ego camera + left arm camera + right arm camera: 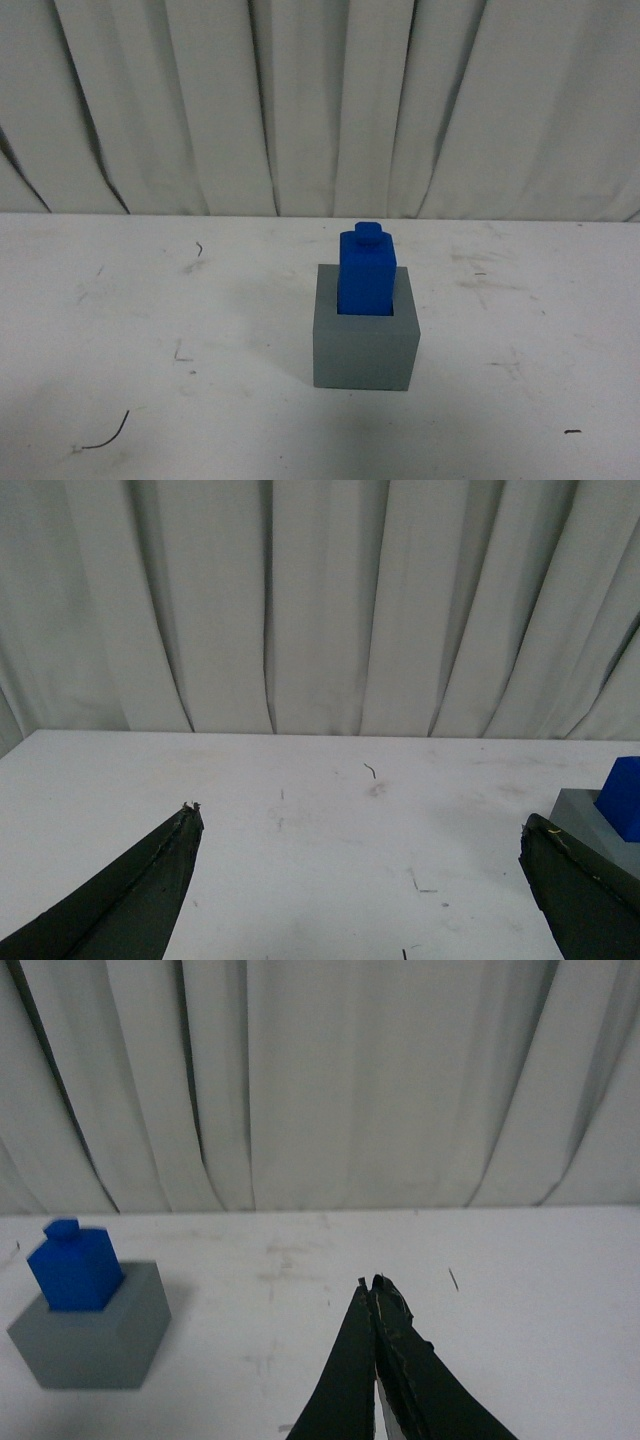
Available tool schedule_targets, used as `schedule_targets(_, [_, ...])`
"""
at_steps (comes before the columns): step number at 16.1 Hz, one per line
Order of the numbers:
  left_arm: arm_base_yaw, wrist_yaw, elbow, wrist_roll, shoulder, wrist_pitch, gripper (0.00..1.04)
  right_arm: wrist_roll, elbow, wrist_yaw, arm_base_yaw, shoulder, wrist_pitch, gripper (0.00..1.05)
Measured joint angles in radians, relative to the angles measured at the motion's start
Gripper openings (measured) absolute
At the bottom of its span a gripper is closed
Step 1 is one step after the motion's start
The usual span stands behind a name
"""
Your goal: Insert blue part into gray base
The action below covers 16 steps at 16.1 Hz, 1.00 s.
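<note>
From the front we see the blue part (366, 272) standing upright in the recess of the gray base (363, 347), its lower end sunk below the rim and most of its body rising above, the small stud on top. The base sits on the white surface (150, 320), about the middle of the view and a touch right of centre. The surface is scuffed, with a dark curved scrap (105, 434) lying near the front on the left. Pleated white curtains (300, 100) close off the back. Neither arm shows here.

Over to the left wrist view: we have the left hand (360, 875) with its two dark fingers (130, 900) spread wide apart, nothing between them but bare surface (330, 830). At the picture's edge, just beyond one finger, a corner of the base (585, 815) peeks in with the part (625, 798) on it, apart from the hand.

Now the right wrist view: the right hand (377, 1290) has its fingers (350, 1380) pressed together at the tips, gripping nothing. The base (95, 1335) with the part (73, 1265) seated in it stands well off to the side, clear of the hand, curtains (350, 1080) behind.
</note>
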Motion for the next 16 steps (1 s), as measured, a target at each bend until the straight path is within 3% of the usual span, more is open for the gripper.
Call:
schedule_targets(4, [0.0,0.0,0.0,0.0,0.0,0.0,0.98,0.0,0.0,0.0,0.0,0.0,0.001,0.05])
schedule_targets(7, [0.0,0.0,0.0,0.0,0.0,0.0,0.98,0.0,0.0,0.0,0.0,0.0,0.001,0.39])
schedule_targets(10, [0.0,0.0,0.0,0.0,0.0,0.0,0.98,0.0,0.0,0.0,0.0,0.001,0.001,0.65])
schedule_targets(12, [0.0,0.0,0.0,0.0,0.0,0.0,0.98,0.002,0.0,0.0,0.0,0.001,0.001,0.97])
schedule_targets(16, [0.0,0.0,0.0,0.0,0.0,0.0,0.98,0.003,0.0,0.0,0.0,0.0,0.001,0.98])
